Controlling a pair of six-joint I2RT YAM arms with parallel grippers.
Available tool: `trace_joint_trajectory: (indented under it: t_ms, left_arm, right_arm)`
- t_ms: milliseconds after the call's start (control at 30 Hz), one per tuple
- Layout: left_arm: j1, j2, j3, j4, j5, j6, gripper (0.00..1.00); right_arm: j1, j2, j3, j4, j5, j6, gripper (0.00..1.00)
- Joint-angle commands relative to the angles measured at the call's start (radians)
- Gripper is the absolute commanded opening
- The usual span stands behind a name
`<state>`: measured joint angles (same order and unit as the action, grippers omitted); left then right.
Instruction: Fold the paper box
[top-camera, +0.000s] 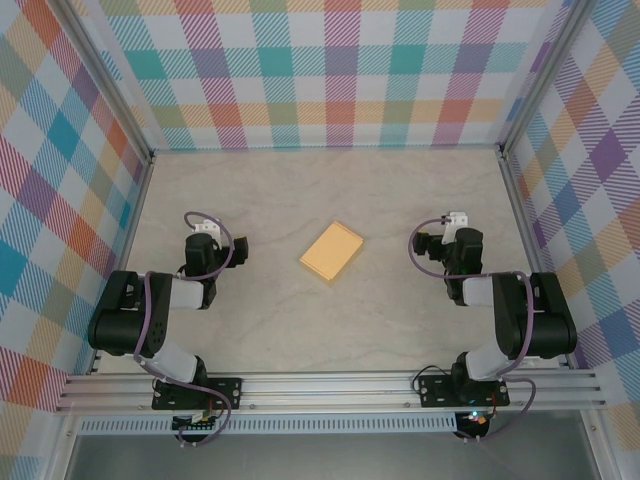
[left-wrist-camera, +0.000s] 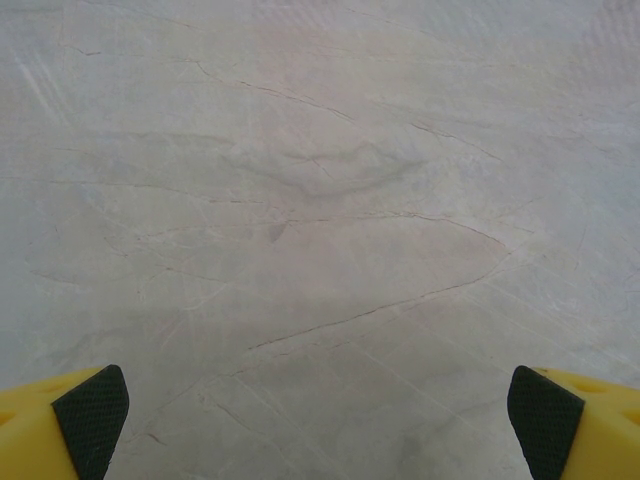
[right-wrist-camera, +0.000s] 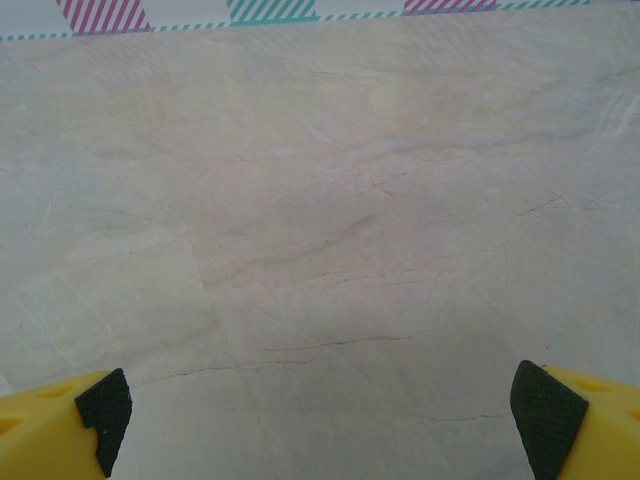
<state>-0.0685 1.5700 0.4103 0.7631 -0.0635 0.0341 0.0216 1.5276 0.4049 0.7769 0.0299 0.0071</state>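
Paper box (top-camera: 332, 252): flat yellow-orange rectangle, mid-desk (top-camera: 300, 190), skewed to the desk's edges, apart from both grippers.
Left gripper (left-wrist-camera: 320, 410): spread wide above the desk.
Right gripper (right-wrist-camera: 325, 410): spread wide above the desk.

We see both arms (top-camera: 165, 298) folded, elbows outward, wrists forward. The left gripper (left-wrist-camera: 318, 418) and right gripper (right-wrist-camera: 320, 420) have jaws spread wide; black pads (left-wrist-camera: 92, 415) on yellow fingers (right-wrist-camera: 600, 425) face inward across each claw.
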Motion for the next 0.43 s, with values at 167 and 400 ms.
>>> trace_joint_trajectory:
  t_ms: [167,400]
  left_arm:
    - [0.008,0.0,0.016,0.035,0.004,-0.002,1.0]
    - [0.009,-0.001,0.015,0.036,0.002,-0.001,1.0]
  right_arm:
    - [-0.015,0.002,0.031,-0.008,-0.067,-0.005,1.0]
    - [-0.017,-0.001,0.023,0.004,-0.07,-0.005,1.0]
